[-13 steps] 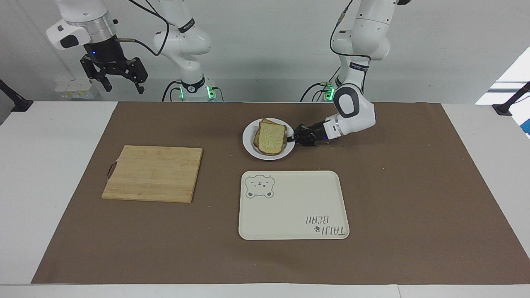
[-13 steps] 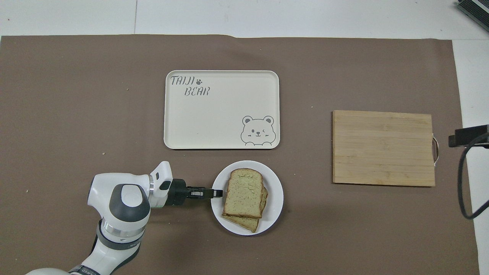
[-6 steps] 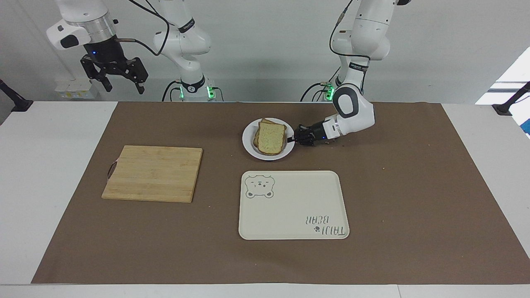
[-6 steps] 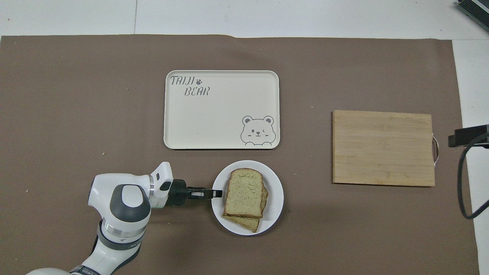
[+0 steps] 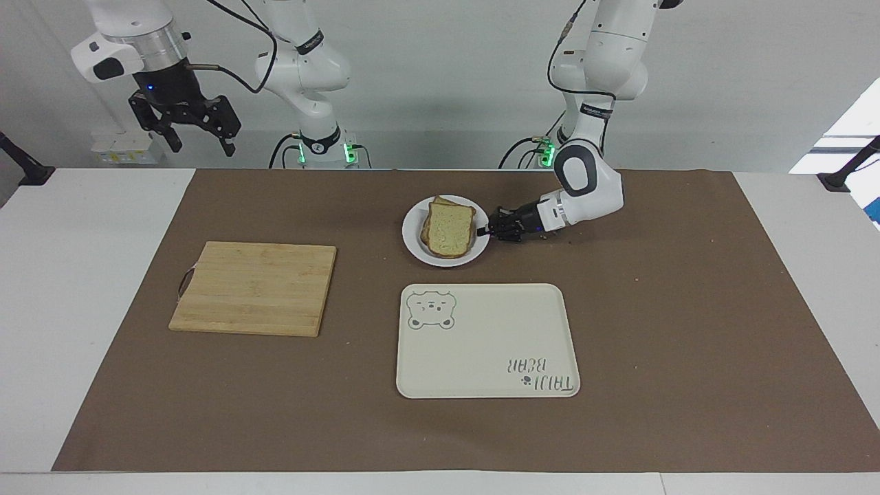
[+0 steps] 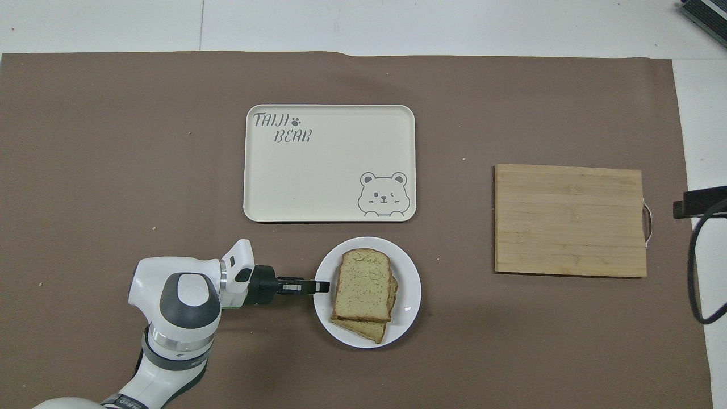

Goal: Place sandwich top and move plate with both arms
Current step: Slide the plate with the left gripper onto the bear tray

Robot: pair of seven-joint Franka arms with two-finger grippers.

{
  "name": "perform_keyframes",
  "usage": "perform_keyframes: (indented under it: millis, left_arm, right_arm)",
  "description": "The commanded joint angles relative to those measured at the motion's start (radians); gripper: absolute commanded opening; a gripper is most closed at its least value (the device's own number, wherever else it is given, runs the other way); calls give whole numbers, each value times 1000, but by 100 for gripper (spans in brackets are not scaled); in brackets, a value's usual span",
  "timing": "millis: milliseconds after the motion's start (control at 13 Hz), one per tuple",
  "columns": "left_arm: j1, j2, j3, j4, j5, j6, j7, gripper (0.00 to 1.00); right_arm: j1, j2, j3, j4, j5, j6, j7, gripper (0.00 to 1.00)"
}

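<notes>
Fingers of left gripper (image 5: 485,231) pinched on rim of plate (image 5: 412,242) carrying sandwich top (image 5: 449,229), beside tray (image 5: 481,371) reading "TAIJI BEAR"; right gripper (image 5: 199,141) spread wide, waiting high.

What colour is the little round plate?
Plain white round plate, clearest in the overhead view.

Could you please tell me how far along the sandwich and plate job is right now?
Done: the sandwich top lies on the lower slice on the plate. In hand: the left gripper is shut on the plate's rim, at the left arm's end. Left: the plate sits on the brown mat beside the bear tray, unmoved; the right gripper waits open, raised.
</notes>
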Motion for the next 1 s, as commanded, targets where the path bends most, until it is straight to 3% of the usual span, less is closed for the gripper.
perform_keyframes:
  millis: [0,463,617,926]
  left_arm:
    - [57,-13,8,25,-18,-71,2,0]
    - [193,22,14,147,2,-198,-18,0]
    - [235,70,13,240,95,-217,-36,0]
    - [270,185,13,437,131,-210,-96,0]
  right_arm:
    - [2,-10,2,-3,-1,-16,-10,100]
    - [7,-8,-22,-3,-2,-16,-8,100]
    - [7,-7,-30,-5,-4,-16,-6,100]
    - [68,-7,-96,-5,-9,-16,-8,100]
